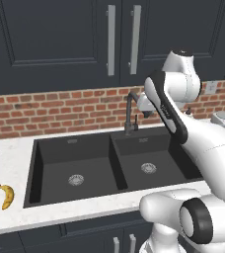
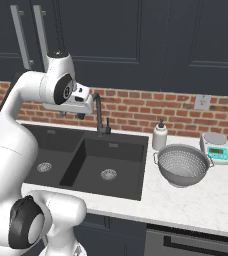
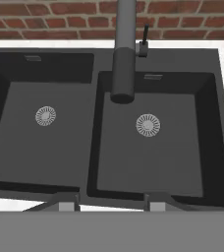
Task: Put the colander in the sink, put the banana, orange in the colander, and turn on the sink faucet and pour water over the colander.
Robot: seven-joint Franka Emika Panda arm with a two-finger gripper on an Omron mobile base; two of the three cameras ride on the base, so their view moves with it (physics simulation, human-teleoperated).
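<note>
Colander (image 2: 182, 164) sits upright on the pale counter (image 2: 206, 205) at 3 o'clock of the sink (image 2: 86, 160), not in a basin, nothing in it; white soap bottle (image 2: 159, 136) just behind its rim at 10 o'clock, small digital scale (image 2: 215, 146) near at 2 o'clock. Both black basins bare, silver drains showing. Banana (image 1: 7, 196) lies on the counter at 9 o'clock of the sink, near its front left corner. Sink faucet (image 2: 101, 116) stands behind the divider, spout arched over the right basin, no water running. Gripper (image 2: 72, 114) hangs high above the sink, close beside the spout; fingertips (image 3: 66, 203) at the hand view's bottom stand part-way apart, gripping nothing, pointing down at the basins
</note>
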